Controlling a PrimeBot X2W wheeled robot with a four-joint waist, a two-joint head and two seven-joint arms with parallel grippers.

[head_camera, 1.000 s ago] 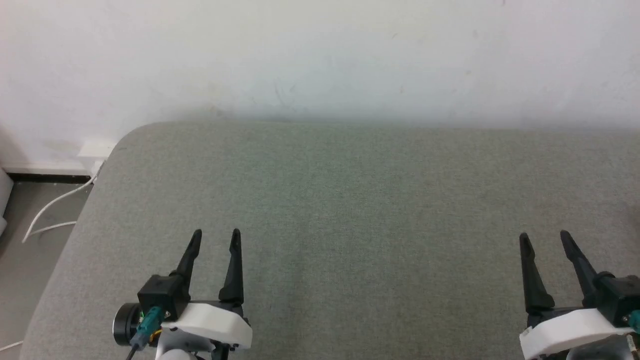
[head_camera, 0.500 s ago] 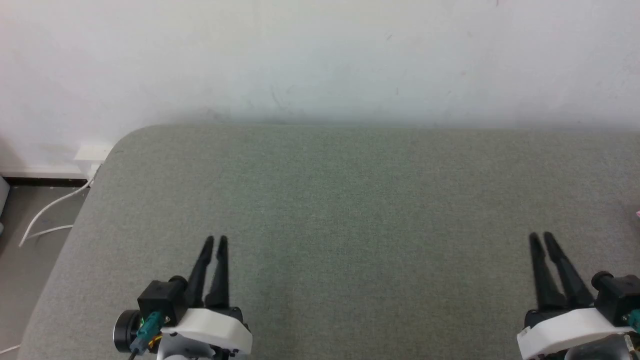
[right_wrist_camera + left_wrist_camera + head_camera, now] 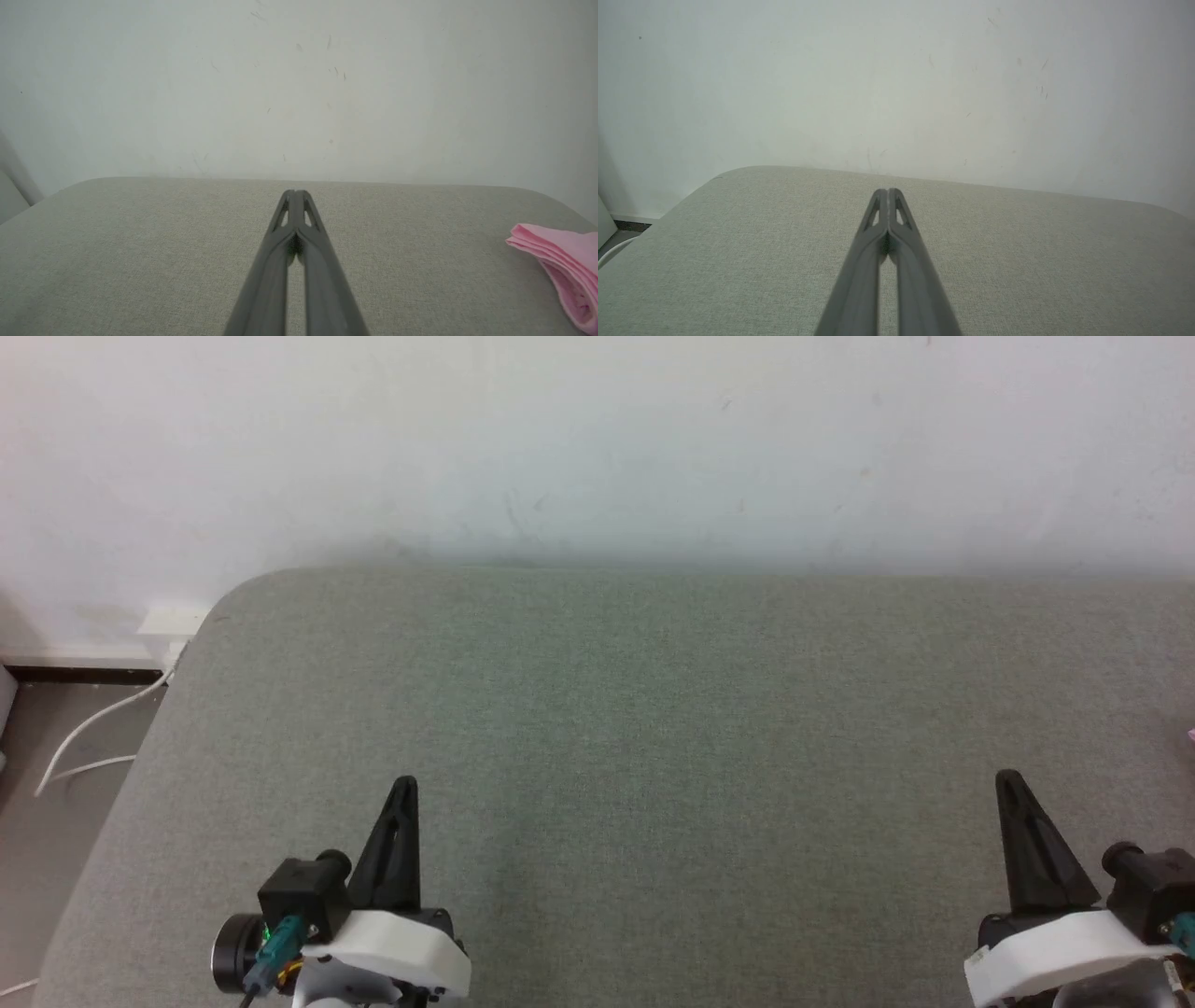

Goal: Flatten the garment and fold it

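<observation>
Laundry in waiting: the shorts (image 3: 558, 263), light pink, lie in a layered heap on the grey cushion (image 3: 653, 709). They are off to the right of the right gripper (image 3: 294, 192), about level with the length of its fingers and well apart from them. You get just one corner in the right wrist view, the rest cut off by the picture's edge. A pink speck at the far right of the head view marks the same spot.

The cloth looks thin, soft and light, so expect it to sag and slide over itself rather than hold any shape. A pinch through one outer edge, close to a corner, seems the safest hold, with the other gripper on the matching corner. Which edge is the waistband you cannot tell.

The stacked edges run from the fingertips' level back and to the right, the blunt corner pointing towards the fingers. The true long axis cannot be told from this sliver.

Both pairs of fingers are pressed tight together on nothing. That goes for the right pair and for the left gripper (image 3: 404, 784), which sits far to the other side with bare cushion ahead of its tips. Beyond both sets of fingertips rises the white wall (image 3: 597, 429). Left of the left fingers a white cable (image 3: 93, 721) trails over the floor.
</observation>
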